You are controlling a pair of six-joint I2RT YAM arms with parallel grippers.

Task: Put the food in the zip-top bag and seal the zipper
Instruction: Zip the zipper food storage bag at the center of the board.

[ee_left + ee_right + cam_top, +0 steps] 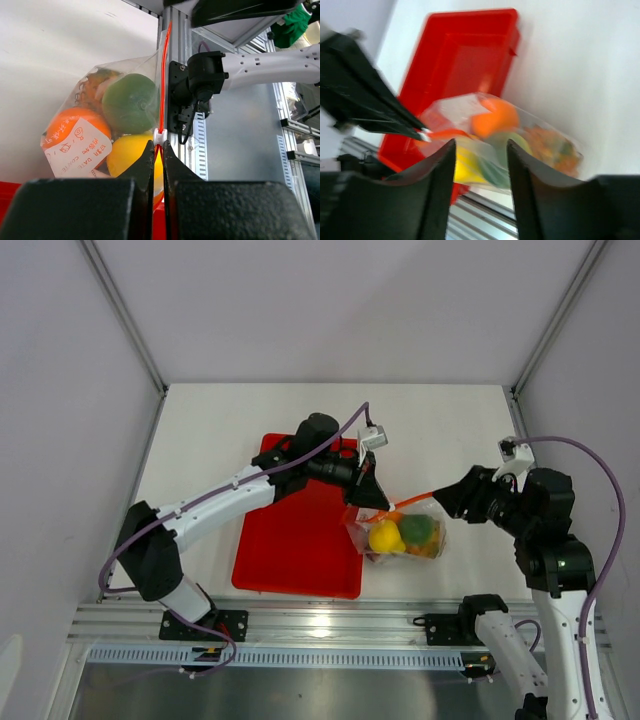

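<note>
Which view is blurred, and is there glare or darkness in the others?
Right wrist view: motion blur smears the zip-top bag and red tray. Left wrist view: the bag is sharp, the left tool near the lens is dark and soft. Top view: even light, mild glare on the metal rail.

Red tray (290, 550) on white table (470, 420), aluminium rail (330, 618) along near edge.

Bag (405, 536) is clear crinkly plastic with a smooth orange plastic zipper (163, 75) and a white paper label (80, 147). The tray (300, 540) is glossy red plastic, table (220, 430) looks matt white, near rail (330, 615) looks like brushed metal.
</note>
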